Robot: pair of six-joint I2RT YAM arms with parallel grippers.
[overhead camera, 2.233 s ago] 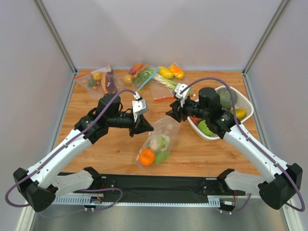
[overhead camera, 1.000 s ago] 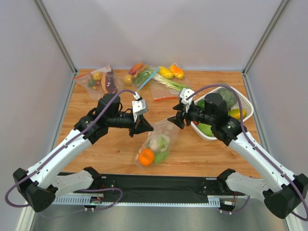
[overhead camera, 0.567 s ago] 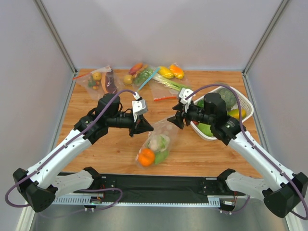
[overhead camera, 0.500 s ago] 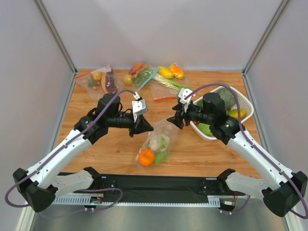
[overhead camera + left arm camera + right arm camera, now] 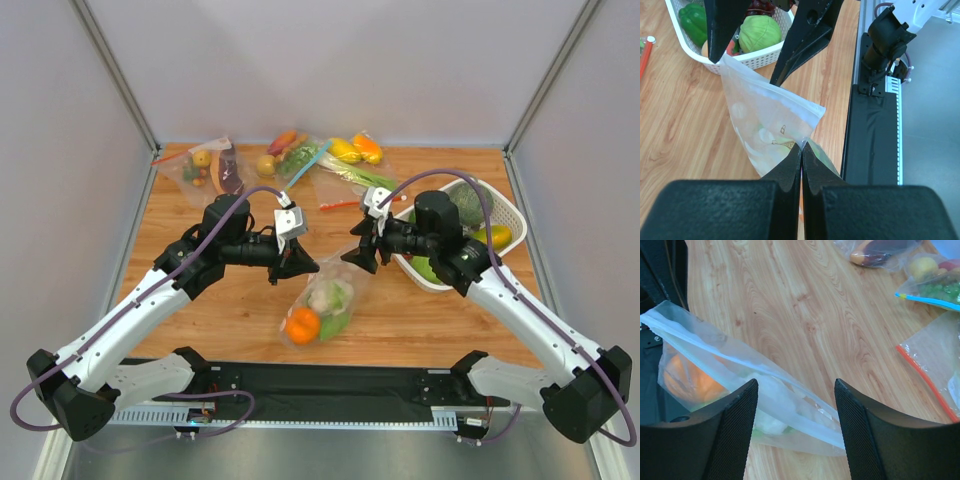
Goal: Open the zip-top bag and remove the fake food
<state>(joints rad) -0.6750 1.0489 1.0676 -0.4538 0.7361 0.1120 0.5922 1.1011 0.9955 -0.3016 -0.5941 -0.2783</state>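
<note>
The zip-top bag lies mid-table with its mouth raised; the orange, the white cauliflower and the green piece are inside. My left gripper is shut on one corner of the bag's mouth, as the left wrist view shows. My right gripper is open at the opposite corner. In the right wrist view its jaws stand wide apart on either side of the bag's whitish zip strip, above the orange and the cauliflower.
A white basket with green and yellow toy food stands at the right, just behind the right gripper. Several other filled bags lie along the back edge, one with a blue zip strip and one with a red strip.
My right gripper has opened wider and has barely moved, staying near the bag's free corner. The left gripper has kept its hold and has not moved.
</note>
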